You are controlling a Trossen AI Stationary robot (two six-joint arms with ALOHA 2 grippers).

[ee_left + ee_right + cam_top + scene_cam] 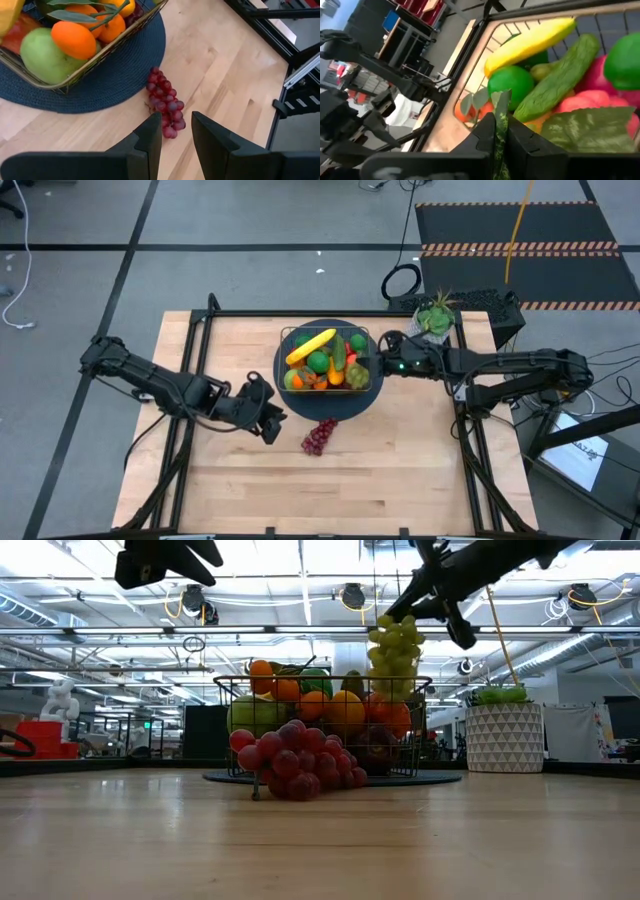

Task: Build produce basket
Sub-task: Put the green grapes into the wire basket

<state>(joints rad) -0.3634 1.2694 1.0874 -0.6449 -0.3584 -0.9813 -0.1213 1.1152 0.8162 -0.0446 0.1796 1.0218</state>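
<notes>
The wire basket point(288, 348) stands on a round dark mat point(330, 408) at the table's middle, filled with a banana point(311, 346), limes, oranges, a cucumber and other produce. A bunch of red grapes point(319, 436) lies on the wood just near of the mat; it also shows in the left wrist view point(165, 102) and the low view point(300, 762). My left gripper point(268, 420) is open and empty, left of the red grapes and above the table. My right gripper point(376, 366) is shut on a bunch of green grapes point(394, 650) over the basket's right side. My right gripper pinches the green bunch's leafy stem end point(501, 102) between its two fingers, at the top of the bunch. The fingers come from the table's right, slanting down. The bunch hangs below them point(392, 660), its lower end at about the basket's rim height.
A potted green plant point(435, 318) in a white pot stands at the far right, behind my right arm. Bare wood lies near of the red grapes and to both sides. Black frame rails point(190, 360) run along the table's left and right.
</notes>
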